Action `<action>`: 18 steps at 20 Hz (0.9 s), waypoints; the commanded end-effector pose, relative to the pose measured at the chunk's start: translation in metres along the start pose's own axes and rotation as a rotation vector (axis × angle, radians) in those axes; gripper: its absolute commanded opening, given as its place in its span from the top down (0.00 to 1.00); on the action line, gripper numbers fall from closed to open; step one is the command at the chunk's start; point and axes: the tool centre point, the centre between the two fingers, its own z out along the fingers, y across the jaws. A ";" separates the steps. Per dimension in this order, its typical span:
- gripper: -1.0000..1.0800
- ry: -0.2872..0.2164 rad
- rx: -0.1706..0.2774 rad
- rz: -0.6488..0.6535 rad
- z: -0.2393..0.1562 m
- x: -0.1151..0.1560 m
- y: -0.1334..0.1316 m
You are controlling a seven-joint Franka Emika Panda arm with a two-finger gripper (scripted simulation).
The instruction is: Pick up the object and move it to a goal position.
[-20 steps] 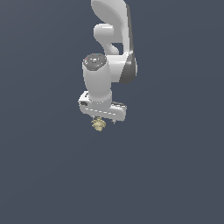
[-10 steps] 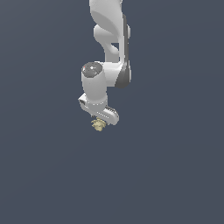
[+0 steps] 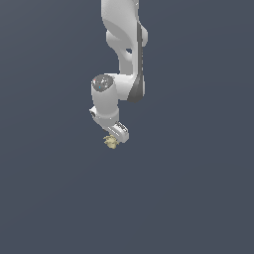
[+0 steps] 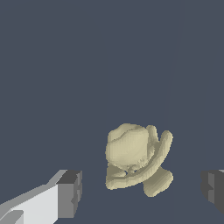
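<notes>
Object [image 4: 136,159]: a lumpy pale yellow-beige thing, seen closest in the wrist view, lying between the two dark finger pads [image 4: 70,194] with clear gaps on both sides.
Gripper [image 4: 141,192]: fingers spread wide, touching nothing; the object sits between them unheld.
Object from outside [image 3: 110,142]: a tiny beige speck just under the gripper's [image 3: 115,139] tip, on the exterior view's left side of it; whether it rests on the dark grey floor [image 3: 198,198] is hard to tell at this size.
Arm [image 3: 121,59]: white, hanging down from the top edge, wrist bent over the object.
Change: a second ago the hand showed broadside as a wide bar; now it has turned and looks narrow, while the object has stayed put.
</notes>
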 end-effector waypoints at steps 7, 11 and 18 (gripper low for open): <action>0.04 0.001 -0.003 0.033 0.004 -0.001 0.005; 0.04 0.001 -0.003 0.034 0.012 -0.002 0.005; 0.04 0.001 -0.004 0.038 0.044 -0.002 0.006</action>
